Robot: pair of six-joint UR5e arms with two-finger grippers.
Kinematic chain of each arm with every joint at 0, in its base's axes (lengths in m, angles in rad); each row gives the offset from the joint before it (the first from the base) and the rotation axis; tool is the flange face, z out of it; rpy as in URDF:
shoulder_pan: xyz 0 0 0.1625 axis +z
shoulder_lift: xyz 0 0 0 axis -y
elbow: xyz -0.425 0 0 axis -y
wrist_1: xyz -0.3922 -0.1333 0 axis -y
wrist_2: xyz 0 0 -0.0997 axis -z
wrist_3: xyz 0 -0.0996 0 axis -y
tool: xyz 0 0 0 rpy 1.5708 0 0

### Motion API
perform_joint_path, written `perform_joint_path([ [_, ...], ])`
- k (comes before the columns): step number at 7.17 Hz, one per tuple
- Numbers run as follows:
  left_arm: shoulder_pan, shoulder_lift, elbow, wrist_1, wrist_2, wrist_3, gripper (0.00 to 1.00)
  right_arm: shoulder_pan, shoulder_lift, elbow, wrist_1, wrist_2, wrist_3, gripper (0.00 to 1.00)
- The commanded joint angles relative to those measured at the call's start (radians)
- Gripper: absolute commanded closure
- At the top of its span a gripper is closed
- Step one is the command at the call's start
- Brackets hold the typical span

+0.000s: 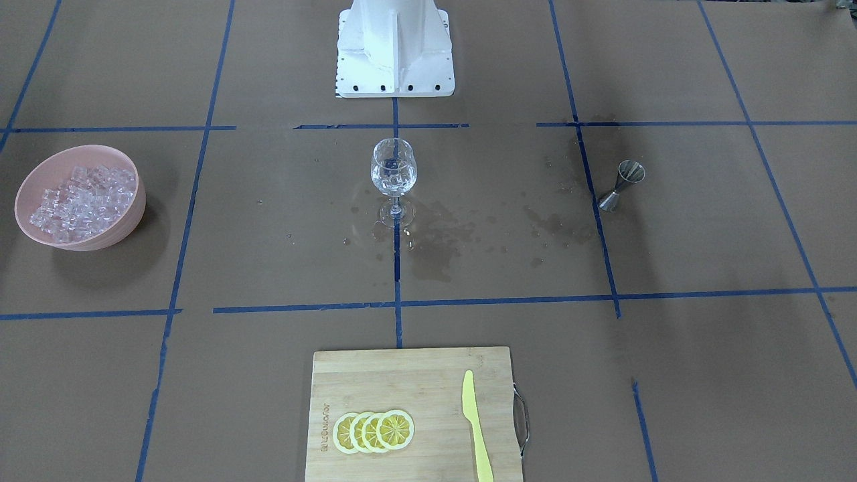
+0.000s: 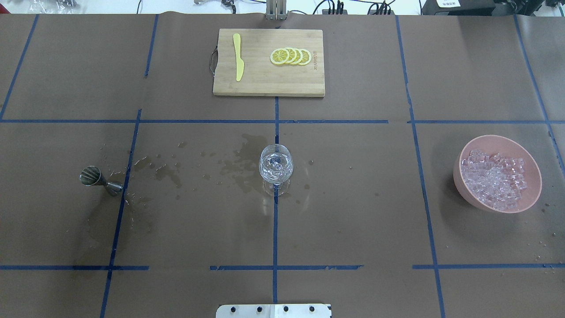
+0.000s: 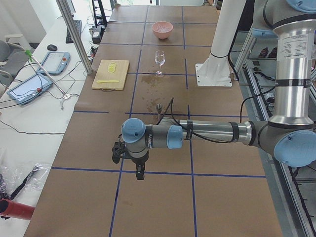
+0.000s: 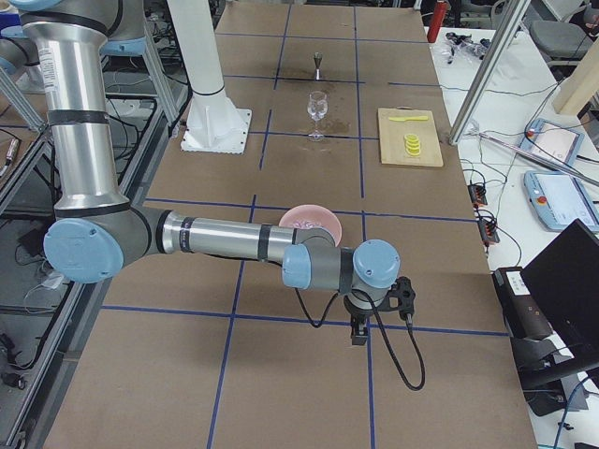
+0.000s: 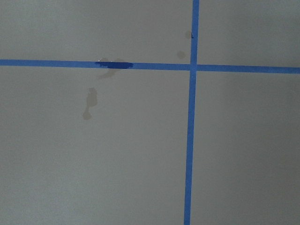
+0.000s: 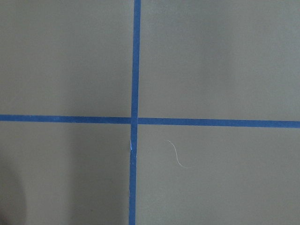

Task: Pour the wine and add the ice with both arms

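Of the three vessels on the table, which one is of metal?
The jigger, the double cone at the robot's left; the wine glass is clear and the bowl is pink.

One camera looked down from behind my shoulders, another faced me across the counter; both shared the wine glass. Two end cameras looked along it. My wrist cameras stared closely at blue tape.
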Motion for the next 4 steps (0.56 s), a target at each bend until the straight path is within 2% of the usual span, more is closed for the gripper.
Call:
perform_joint_path([
  [1,0.000,-0.009,-0.003,0.000,0.001,-0.003,0.00,0.000,-0.028,0.114,0.002,0.002,0.111,0.00],
  [4,0.000,-0.015,-0.003,-0.005,0.001,-0.003,0.00,0.000,-0.126,0.179,0.015,-0.003,0.102,0.00],
])
